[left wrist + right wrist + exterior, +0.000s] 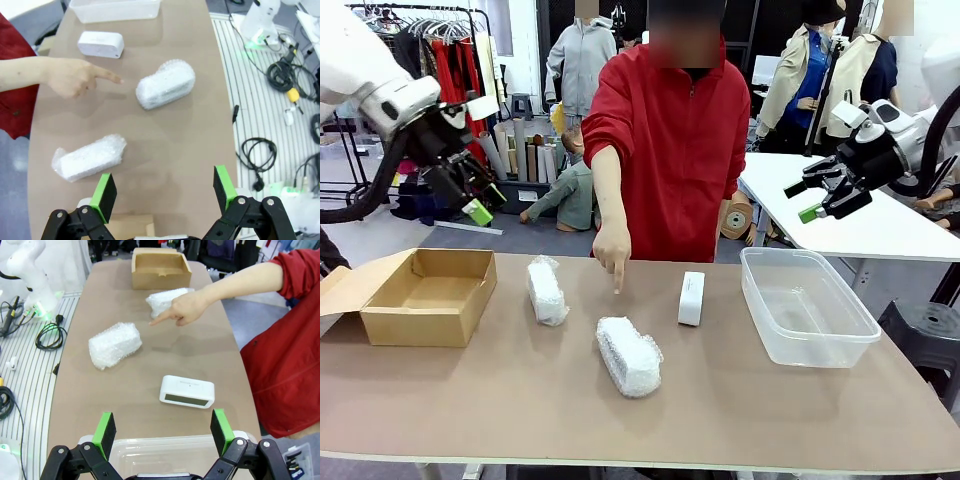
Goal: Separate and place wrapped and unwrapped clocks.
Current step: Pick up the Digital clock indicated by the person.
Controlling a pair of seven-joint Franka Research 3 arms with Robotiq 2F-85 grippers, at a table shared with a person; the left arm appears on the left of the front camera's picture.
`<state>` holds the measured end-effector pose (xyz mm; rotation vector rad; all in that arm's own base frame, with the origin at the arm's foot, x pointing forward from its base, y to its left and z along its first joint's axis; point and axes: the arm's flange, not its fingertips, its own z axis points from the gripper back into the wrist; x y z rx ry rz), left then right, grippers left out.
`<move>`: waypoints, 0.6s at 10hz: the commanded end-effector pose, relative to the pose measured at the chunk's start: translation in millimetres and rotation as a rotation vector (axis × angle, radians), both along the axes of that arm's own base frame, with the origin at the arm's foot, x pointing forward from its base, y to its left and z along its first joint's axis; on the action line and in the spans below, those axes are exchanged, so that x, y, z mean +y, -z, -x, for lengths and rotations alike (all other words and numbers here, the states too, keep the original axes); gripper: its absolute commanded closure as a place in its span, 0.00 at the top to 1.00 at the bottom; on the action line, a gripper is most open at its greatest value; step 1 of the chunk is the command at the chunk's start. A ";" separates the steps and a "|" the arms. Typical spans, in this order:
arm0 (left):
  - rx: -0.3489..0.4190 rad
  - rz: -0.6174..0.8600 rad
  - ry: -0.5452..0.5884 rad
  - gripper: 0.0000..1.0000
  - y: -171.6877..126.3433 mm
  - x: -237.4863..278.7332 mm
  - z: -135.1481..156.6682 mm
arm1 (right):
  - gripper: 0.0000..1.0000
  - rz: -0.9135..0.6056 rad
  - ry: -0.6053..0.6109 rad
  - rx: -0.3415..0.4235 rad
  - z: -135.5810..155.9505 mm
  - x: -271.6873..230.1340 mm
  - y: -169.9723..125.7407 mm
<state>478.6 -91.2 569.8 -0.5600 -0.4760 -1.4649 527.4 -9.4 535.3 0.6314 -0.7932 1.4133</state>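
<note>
Two bubble-wrapped clocks lie on the brown table: one (547,291) (90,157) (167,300) left of centre, one (629,355) (165,84) (115,344) nearer the front. A bare white clock (691,298) (101,44) (187,391) stands right of centre. The person's hand (613,250) (75,77) (185,307) points a finger down at the table between them. My left gripper (472,203) (164,187) hangs open high above the table's left end. High over the right end, my right gripper (820,197) (164,429) is open too. Both hold nothing.
An open cardboard box (420,296) (160,267) sits at the table's left end. A clear plastic tub (805,305) (116,8) (165,455) sits at the right end. A white table (860,215) stands behind on the right. Cables lie on the floor (272,100).
</note>
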 end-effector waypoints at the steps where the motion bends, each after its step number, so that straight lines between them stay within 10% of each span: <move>1: 0.041 -0.051 -0.128 1.00 -9.4 -18.2 13.0 | 1.00 0.000 0.001 -0.001 0.0 -0.2 -0.5; 6: 0.030 -0.150 -0.252 1.00 0.0 -71.6 21.7 | 1.00 0.000 0.001 -0.001 0.0 -0.2 -0.5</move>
